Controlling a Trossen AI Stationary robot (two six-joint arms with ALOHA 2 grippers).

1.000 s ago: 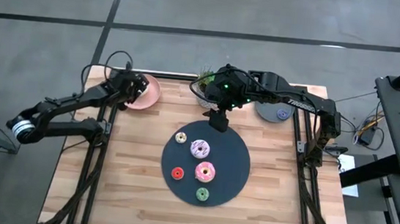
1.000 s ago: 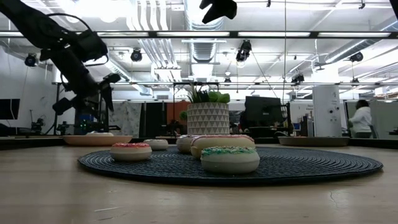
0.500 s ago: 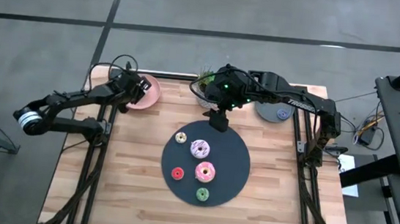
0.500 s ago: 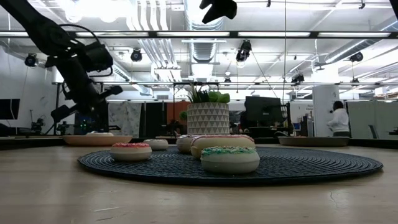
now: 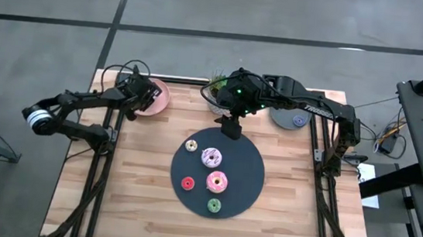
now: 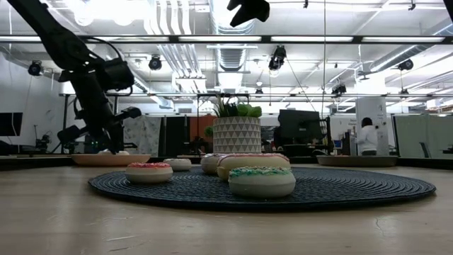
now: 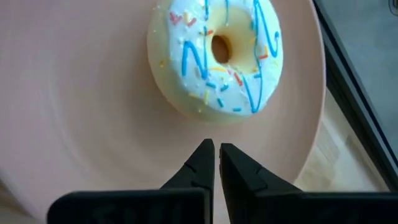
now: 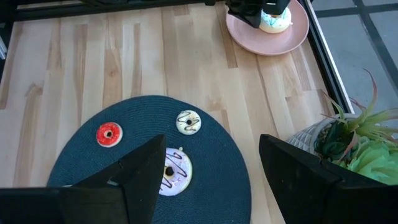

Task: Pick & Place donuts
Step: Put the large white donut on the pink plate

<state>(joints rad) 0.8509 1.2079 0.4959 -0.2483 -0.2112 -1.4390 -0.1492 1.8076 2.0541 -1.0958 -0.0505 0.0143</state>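
Observation:
A white donut with blue stripes (image 7: 217, 56) lies flat on the pink plate (image 7: 93, 93) at the table's far left. My left gripper (image 7: 216, 149) is shut and slants down, its tips just short of the donut's near edge, with nothing between them. Several donuts lie on the dark round mat (image 5: 245, 172): cream (image 5: 191, 144), purple-white (image 5: 211, 158), red (image 5: 187, 183), pink (image 5: 216, 183) and green (image 5: 213, 205). My right gripper (image 5: 230, 128) hangs open high above the mat's far edge. My left gripper's shut fingertips (image 7: 205, 155) stand low over the pink plate, beside the white donut and apart from it. Whether they touch the plate's surface I cannot tell.
A potted plant (image 5: 215, 95) stands at the far edge between the two plates. A grey plate (image 5: 289, 117) at the far right holds a small blue donut (image 5: 298, 120). Bare wood (image 5: 135, 181) lies left of and in front of the mat.
My left gripper has come down toward the pink plate and tipped more steeply, and it has shut with nothing between its fingers. The white donut stays where it was on the plate.

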